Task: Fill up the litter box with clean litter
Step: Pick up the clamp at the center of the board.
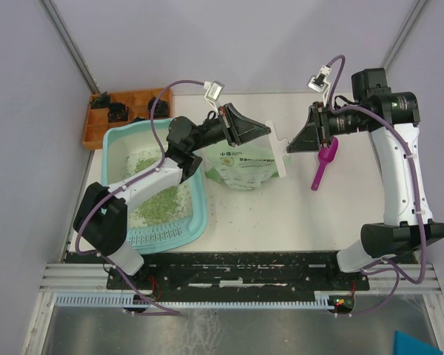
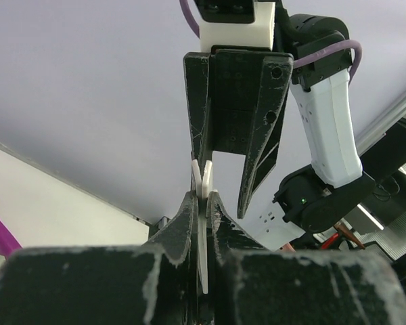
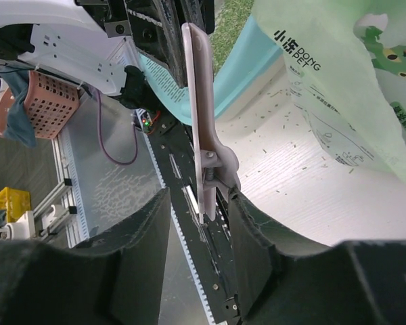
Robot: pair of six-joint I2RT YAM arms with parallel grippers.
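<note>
So, starting nearest the arm bases: got the litter box at the near left of the table, long axis running near to far with a slight tilt, grate end toward the bases. Already holds a patch of clean litter, mostly in the near half, with stray granules on the table beside it.

Moving back a bit, can see the pale green bag standing just right of the box's far corner. Above and right of the bag, held up in the air, spotted a long white clip with both arms at it. Got the left gripper clamped tight on one end, reaching there across the box. Got the right gripper straddling the other end, fingers spread with a visible gap on one side, so calling that one released rather than gripping.

Just right of that, seeing a magenta scoop on the table. Furthest back left, an orange tray.

Key bit for the next move, as a guess: box lying left of and nearer than both grippers, bag in between, so picking the left arm as the closer one. Any pour needs to go leftward over the box's long right rim. Looks partly filled at best.
</note>
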